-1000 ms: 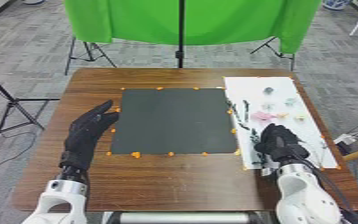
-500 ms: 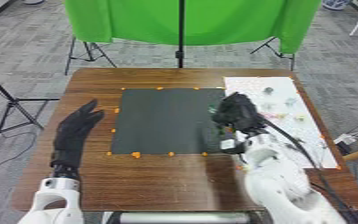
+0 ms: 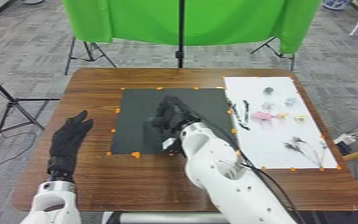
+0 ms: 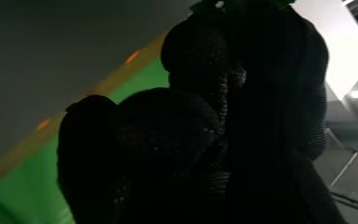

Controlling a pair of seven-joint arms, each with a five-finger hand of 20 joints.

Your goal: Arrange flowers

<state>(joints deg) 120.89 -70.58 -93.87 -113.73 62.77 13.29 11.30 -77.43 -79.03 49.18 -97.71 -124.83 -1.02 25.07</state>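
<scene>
Flowers (image 3: 263,116) on sheet (image 3: 257,137); green bit (image 4: 286,3) cut off at right hand (image 3: 170,116), grip unclear; left hand (image 3: 68,139) relaxed.

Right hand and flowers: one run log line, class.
right hand: over black mat, pinching greenery | left hand: open, beside mat | pink flower: on white sheet

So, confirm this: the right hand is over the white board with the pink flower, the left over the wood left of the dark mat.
The head view shows the right hand over the dark mat, not the white board. The pink flower is on that board, and the left hand is over the wood left of the mat.
</scene>
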